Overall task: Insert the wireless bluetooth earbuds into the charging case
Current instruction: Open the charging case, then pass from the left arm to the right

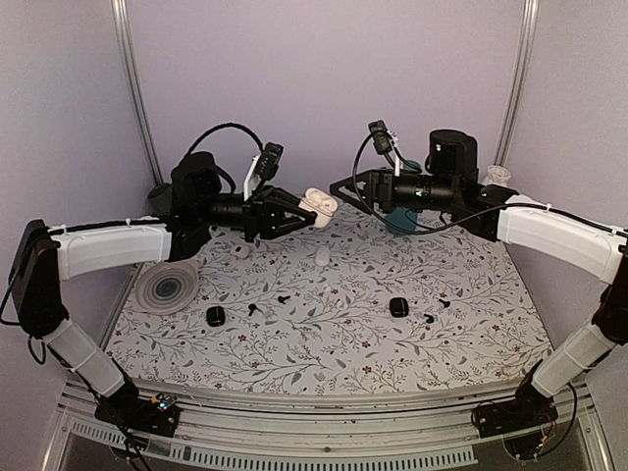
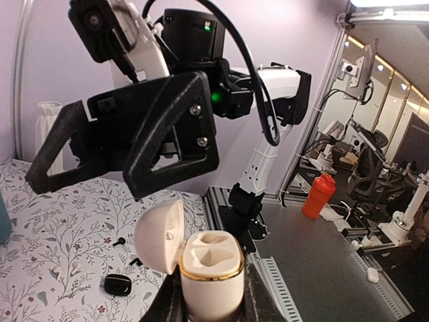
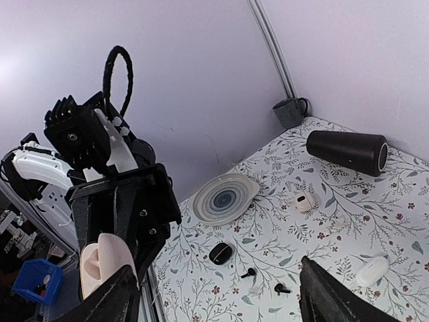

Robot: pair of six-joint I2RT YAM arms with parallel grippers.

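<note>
Glossy cream, gold-rimmed charging case [image 2: 209, 272] aloft; tiny black stemmed earbuds [image 1: 283, 297] below
Left jaws clamp the case's base, lid open; the earbuds lie on the floral tabletop [image 1: 324, 343] well below both jaws, likely light and slick, best pinched by the stem; right jaws gape empty.

No text, label, brand or number can be read in any view. The open cream plastic charging case with a gold rim [image 2: 211, 265] shows only plain shell to the left wrist camera. On the orange-red plastic bottle [image 2: 318, 196], which stands on the grey surface [image 2: 315, 258] beyond the edge of the flower-patterned worktop [image 2: 60, 235], any print is too small to tell.
</note>
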